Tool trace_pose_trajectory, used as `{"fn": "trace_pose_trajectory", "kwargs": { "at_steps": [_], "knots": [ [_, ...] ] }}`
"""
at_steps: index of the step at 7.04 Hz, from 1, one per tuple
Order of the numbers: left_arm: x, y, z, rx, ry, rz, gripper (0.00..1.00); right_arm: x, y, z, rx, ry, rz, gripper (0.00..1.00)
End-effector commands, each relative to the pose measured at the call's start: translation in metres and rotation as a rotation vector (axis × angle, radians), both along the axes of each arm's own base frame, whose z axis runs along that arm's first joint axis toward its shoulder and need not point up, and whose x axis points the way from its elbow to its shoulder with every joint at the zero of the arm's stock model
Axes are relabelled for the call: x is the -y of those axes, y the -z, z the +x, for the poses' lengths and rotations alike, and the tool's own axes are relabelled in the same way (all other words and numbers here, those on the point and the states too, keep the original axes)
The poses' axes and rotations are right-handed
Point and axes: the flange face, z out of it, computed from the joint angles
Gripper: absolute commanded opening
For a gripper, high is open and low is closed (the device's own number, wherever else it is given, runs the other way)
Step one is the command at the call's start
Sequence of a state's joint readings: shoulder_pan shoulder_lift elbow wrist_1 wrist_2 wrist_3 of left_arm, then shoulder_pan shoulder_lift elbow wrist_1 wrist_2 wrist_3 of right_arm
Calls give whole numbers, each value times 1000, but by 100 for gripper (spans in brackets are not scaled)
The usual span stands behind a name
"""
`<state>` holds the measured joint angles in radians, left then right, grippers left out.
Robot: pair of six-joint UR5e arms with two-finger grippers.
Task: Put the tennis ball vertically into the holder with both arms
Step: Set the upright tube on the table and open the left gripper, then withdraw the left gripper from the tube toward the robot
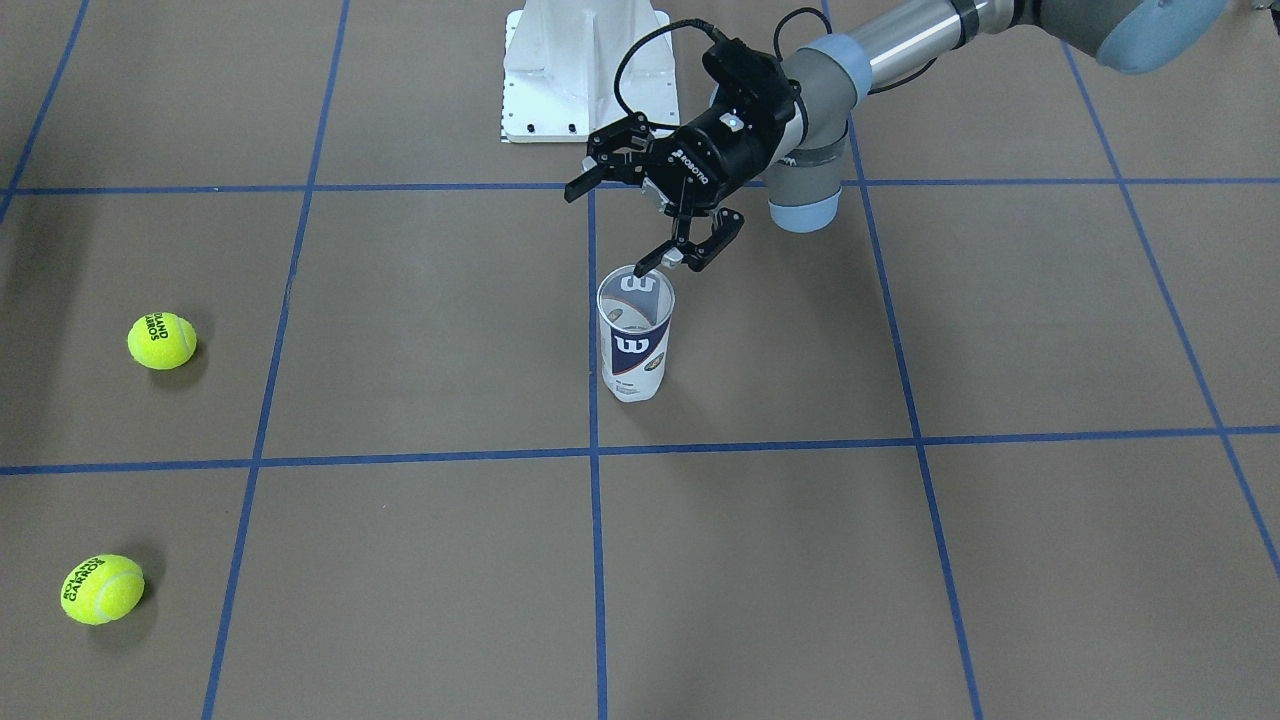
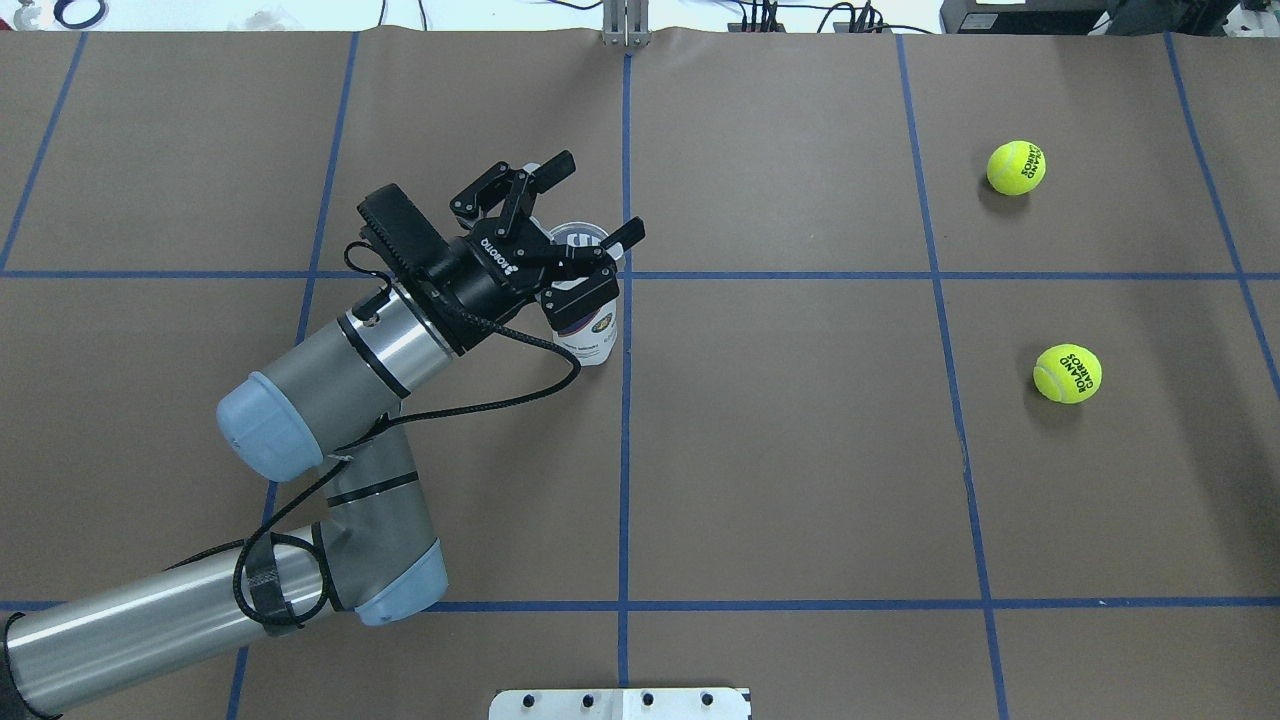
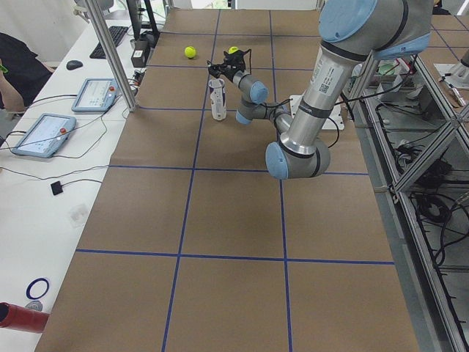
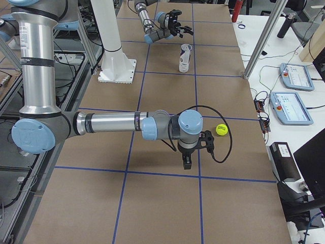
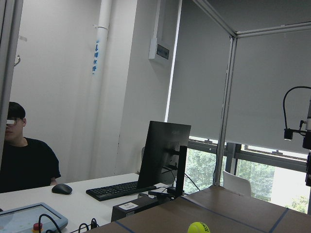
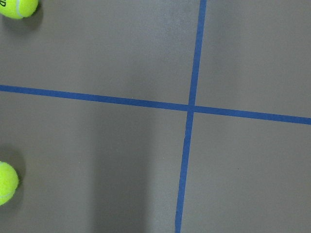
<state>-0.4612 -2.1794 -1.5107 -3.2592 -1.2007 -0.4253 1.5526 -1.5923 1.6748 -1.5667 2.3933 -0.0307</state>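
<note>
1. The holder [image 1: 633,345] is seen as a clear plastic can with a navy-and-white label, a white "W" and a silvery rim.
2. It is stood upright on the table [image 1: 900,560]. Its long axis is vertical and its open mouth is turned up.
3. It is placed just below the left gripper [image 1: 606,232], with its mouth under one of the fingers [image 1: 700,245].
4. The left gripper is held level and spread wide, and nothing is gripped. Whether that finger touches the rim cannot be told.
5. The right gripper [image 4: 187,161] is pointed down at the table. It is fully open.
6. One ball [image 1: 161,340] and a second ball [image 1: 102,589] are seen well apart from the left gripper. One of them is near the right gripper.
</note>
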Motion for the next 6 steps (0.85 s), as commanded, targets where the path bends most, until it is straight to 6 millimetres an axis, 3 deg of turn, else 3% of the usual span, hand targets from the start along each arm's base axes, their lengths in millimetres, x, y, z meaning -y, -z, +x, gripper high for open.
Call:
{"fn": "trace_pose_trajectory", "kwargs": {
  "at_steps": [1,4,5,6],
  "knots": [
    [-12,11,-62,115,26,-62,98,0,3,0,1,-1,7,99],
    [-47,-81,-112,138,-142,-220,98,6,25,0,1,1,52,99],
    [-62,-112,-121,175,-266,-267,98,17,37,0,-2,1,74,99],
    [-69,-133,-117,241,-333,-289,98,21,40,-4,0,8,75,99]
  ]
}}
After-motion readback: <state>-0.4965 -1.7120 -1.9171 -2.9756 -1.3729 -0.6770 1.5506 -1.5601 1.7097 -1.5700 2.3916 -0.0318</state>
